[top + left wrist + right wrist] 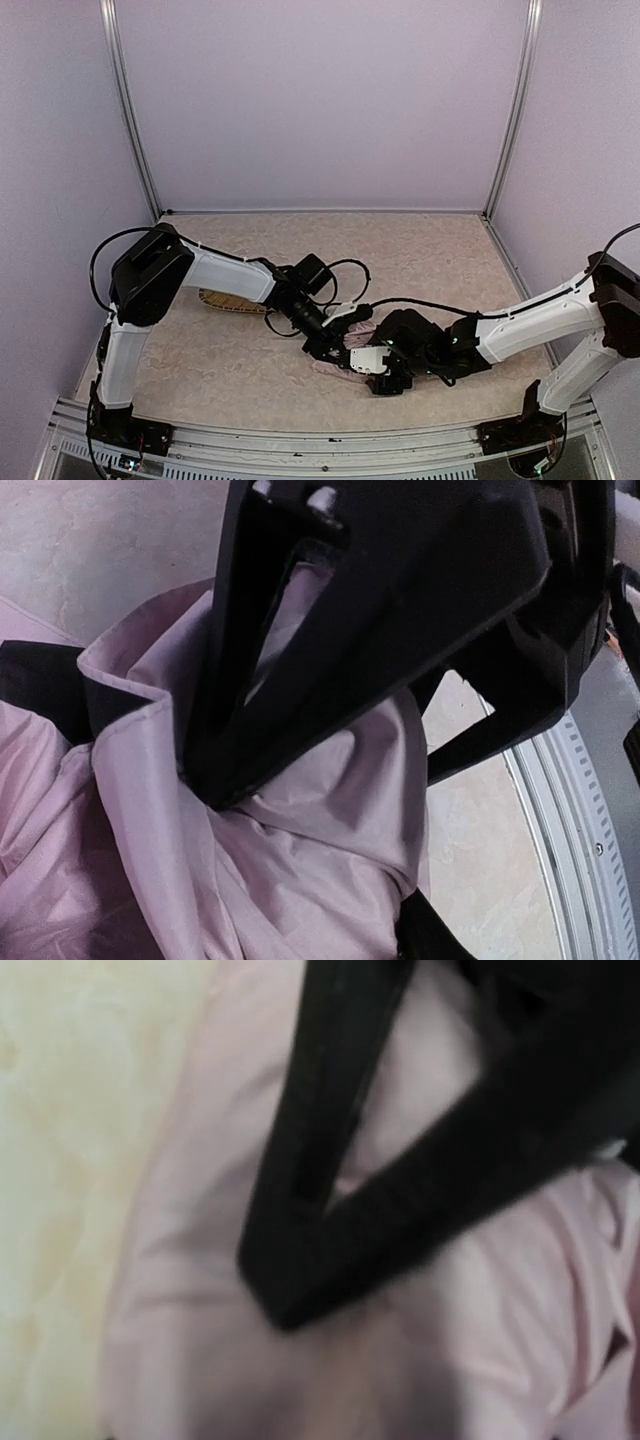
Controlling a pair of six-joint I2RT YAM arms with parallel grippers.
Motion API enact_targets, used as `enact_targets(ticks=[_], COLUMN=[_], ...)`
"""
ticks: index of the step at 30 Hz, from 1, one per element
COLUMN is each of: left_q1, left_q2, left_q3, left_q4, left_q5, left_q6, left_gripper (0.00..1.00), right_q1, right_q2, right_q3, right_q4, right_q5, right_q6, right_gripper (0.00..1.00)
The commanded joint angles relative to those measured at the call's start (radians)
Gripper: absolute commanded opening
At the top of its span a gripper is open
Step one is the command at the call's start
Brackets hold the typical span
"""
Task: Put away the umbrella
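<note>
Since both arms meet over the same bundle, what I weigh here is which one has it and which way it runs. The umbrella (300, 880) lies collapsed on the table (420, 260), near the front edge and about midway between the two bases, with its pale pink cloth bunched and black lining showing in the folds.

The left gripper (215, 780) comes at it from the left and behind. Its fingers are clenched on a raised fold of the pink cloth, which shows in the slot between them. The right gripper (280, 1300) reaches in from the right and presses its tips down into the cloth on the near side. That view is blurred, so I cannot tell whether it grasps anything or only rests there.

Both are touching the umbrella, so neither is the nearer one; the left has the surer hold. I cannot read the long axis, because the arms cover the bundle from above and neither shaft nor handle shows in any view. The tray (225, 300) sits to the left, half hidden under the left forearm.

My judgement is that the next move depends on finding the shaft's direction before pulling on cloth alone, which could slip or spread open.
</note>
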Motion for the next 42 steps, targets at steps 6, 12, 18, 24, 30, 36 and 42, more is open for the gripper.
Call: enact_targets(ticks=[6,12,18,24,30,36,42], left_q1=[0.005,0.020,0.071,0.154,0.187,0.248,0.194], left_q2=[0.112,0.072,-0.129,-0.473,-0.792,-0.972,-0.980], left_q3=[-0.061,-0.071,-0.168,-0.333,-0.562,-0.896,-0.775], left_q4=[-0.248,-0.247,-0.021,0.231,0.626,1.495,1.129], left_q5=[-0.034,0.025,-0.066,-0.316,-0.490,-0.521,-0.377], left_q6=[0.013,0.054,-0.041,-0.140,-0.164,-0.628,-0.447], left_gripper=[0.35,0.37,0.99,0.99,0.99,0.99,0.81], right_q1=[0.005,-0.012,-0.041,-0.065,-0.126,-0.251,-0.385], right_q2=[0.188,0.217,0.185,0.124,0.042,-0.118,-0.233], right_q3=[0.074,0.079,0.090,0.093,0.112,0.164,0.284], right_q4=[0.020,-0.033,-0.098,-0.134,-0.129,-0.133,-0.238], right_q5=[-0.047,-0.060,-0.082,-0.122,-0.246,-0.485,-0.703], right_q6=[0.038,0.054,0.058,0.077,0.110,0.131,0.129], right_gripper=[0.67,0.23,0.09,0.00,0.00,0.00,0.00])
